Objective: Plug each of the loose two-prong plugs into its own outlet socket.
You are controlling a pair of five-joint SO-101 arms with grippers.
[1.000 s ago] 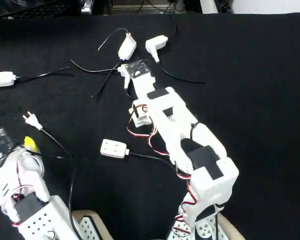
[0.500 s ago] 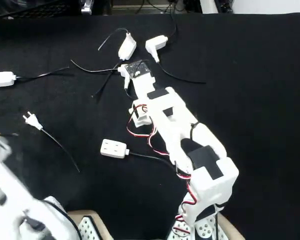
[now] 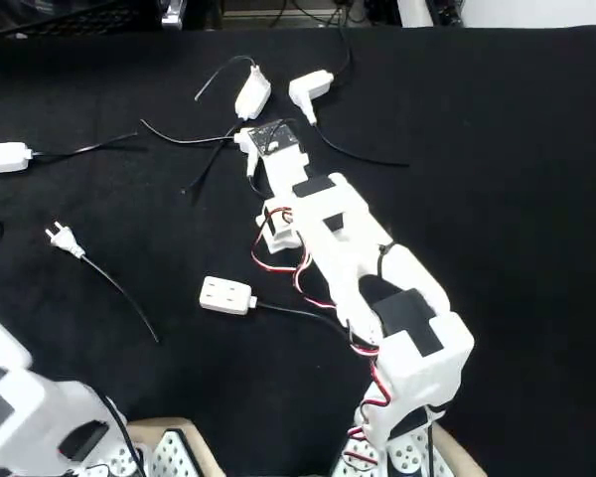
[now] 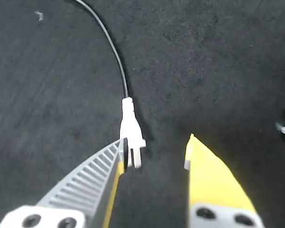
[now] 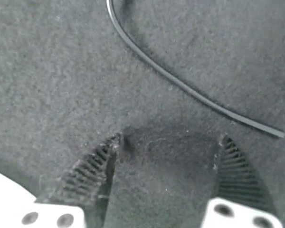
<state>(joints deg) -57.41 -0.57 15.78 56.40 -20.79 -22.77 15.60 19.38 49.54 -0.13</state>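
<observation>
Plug [image 4: 131, 137] beside left jaws, cable [image 5: 204, 99] past right jaws

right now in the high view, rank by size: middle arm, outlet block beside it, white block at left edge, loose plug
1. right arm
2. outlet block and white block: look alike, not ranked
3. loose plug

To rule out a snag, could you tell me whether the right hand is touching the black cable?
Apart. The right wrist view shows bare cloth between the right hand and the black cable.
</observation>
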